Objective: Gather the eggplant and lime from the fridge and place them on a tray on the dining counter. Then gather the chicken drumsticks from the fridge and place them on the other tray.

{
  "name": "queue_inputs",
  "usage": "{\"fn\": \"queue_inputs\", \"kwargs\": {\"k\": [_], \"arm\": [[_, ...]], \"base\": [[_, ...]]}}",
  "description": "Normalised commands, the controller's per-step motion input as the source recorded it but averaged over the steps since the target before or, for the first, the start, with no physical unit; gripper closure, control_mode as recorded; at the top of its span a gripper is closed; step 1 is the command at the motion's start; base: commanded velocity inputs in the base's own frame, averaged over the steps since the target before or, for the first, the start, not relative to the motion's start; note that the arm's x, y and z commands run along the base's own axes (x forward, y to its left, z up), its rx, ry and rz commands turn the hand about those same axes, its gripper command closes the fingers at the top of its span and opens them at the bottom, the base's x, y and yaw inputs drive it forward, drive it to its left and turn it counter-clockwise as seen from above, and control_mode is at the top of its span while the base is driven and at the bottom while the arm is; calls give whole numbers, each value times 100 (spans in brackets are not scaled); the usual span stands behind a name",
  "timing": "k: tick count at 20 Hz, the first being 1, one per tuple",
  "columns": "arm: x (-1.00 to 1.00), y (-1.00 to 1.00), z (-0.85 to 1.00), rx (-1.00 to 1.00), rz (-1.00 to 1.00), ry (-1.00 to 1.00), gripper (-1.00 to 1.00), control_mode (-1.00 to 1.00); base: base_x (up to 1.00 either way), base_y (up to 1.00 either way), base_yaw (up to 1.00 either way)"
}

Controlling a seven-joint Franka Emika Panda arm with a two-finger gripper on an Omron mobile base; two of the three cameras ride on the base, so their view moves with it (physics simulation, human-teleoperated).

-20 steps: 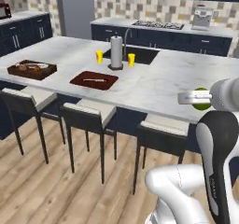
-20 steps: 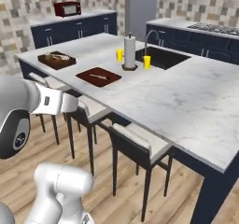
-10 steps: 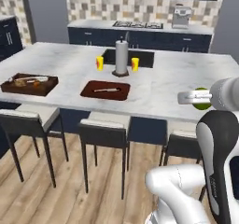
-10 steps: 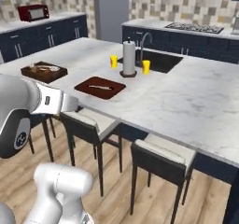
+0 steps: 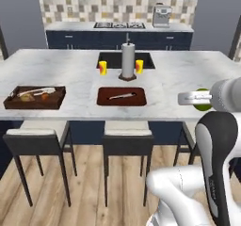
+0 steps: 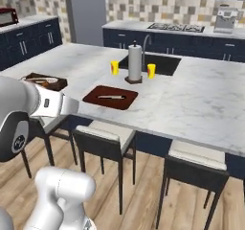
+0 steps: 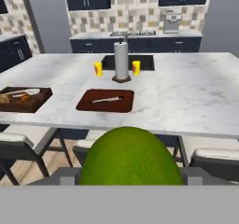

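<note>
While my tool point(image 5: 200, 99) grips the lime point(image 5: 204, 100) off the bench's point(image 5: 188, 74) front right edge in the left view, my hand view shows that lime point(image 7: 130, 157) clamped before the front edge.

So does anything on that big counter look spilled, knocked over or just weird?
Nothing stands out. The paper towel roll stands upright by the sink, both trays lie flat on the marble counter, and the hand is carrying a lime.
</note>
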Motion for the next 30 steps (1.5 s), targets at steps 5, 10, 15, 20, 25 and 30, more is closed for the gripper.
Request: {"fn": "queue_inputs", "kwargs": {"k": [5, 10, 15, 20, 25, 30], "arm": [[0, 0, 0, 0, 0, 0, 100, 100], [0, 0, 0, 0, 0, 0, 100, 100], [0, 0, 0, 0, 0, 0, 100, 100], [0, 0, 0, 0, 0, 0, 100, 100], [0, 0, 0, 0, 0, 0, 100, 100], [0, 0, 0, 0, 0, 0, 100, 100]], "base": [[13, 45, -26], [36, 55, -26], [48, 50, -27], [57, 47, -23], [61, 27, -18], [53, 25, -17]]}}
